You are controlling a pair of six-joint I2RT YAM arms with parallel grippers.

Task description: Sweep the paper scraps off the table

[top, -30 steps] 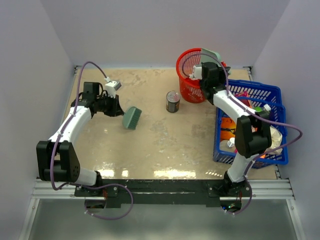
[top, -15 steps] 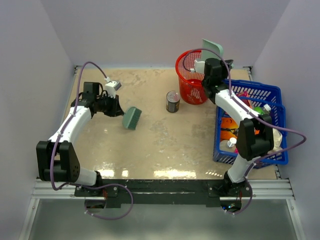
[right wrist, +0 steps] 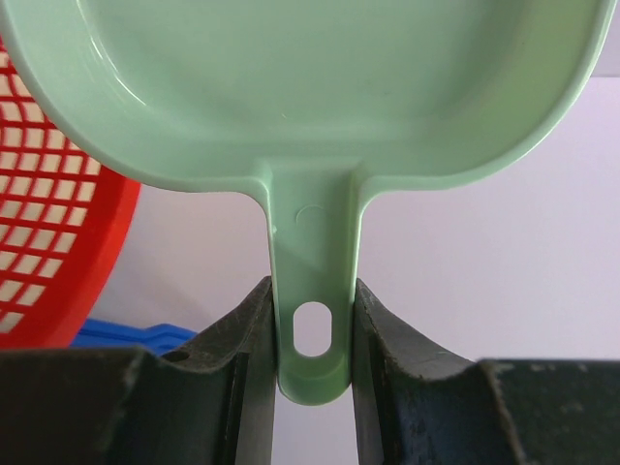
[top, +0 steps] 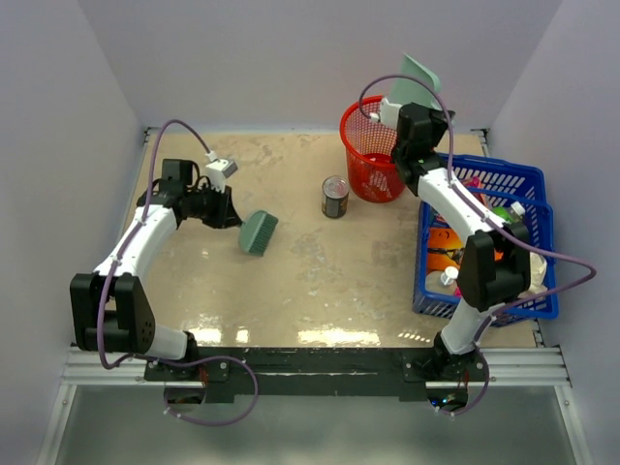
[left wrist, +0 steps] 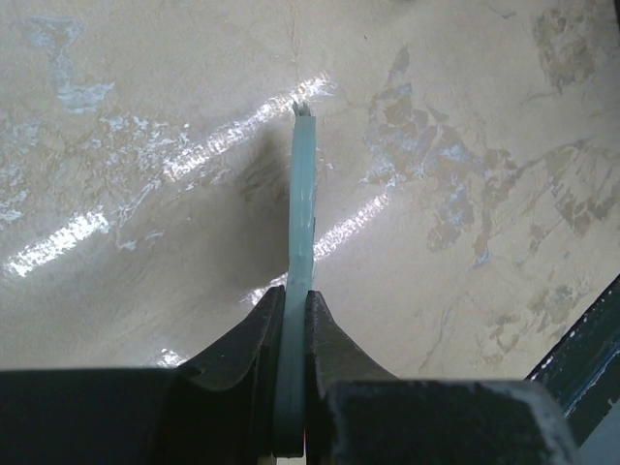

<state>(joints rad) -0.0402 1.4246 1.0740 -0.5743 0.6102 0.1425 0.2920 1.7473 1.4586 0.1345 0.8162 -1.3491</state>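
No legible txt or nos. anywhere; tin can (top: 335, 197) label too small, blue crate (top: 531, 175) contents unreadable.

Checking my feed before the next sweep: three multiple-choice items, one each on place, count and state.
1. Where is the dustpan?
A. held in the air near the red basket
B. flat on the table
C. under the table

2. How many tin cans stand on the table?
A. none
B. one
C. three

3. How does the left gripper stand to the brush?
A. open above it
B. far from it
C. shut on it

Answers:
1 A, the top view shows it off the table, by the basket's rim.
2 B, one tin can stands mid-table.
3 C, the jaws clamp its sides.
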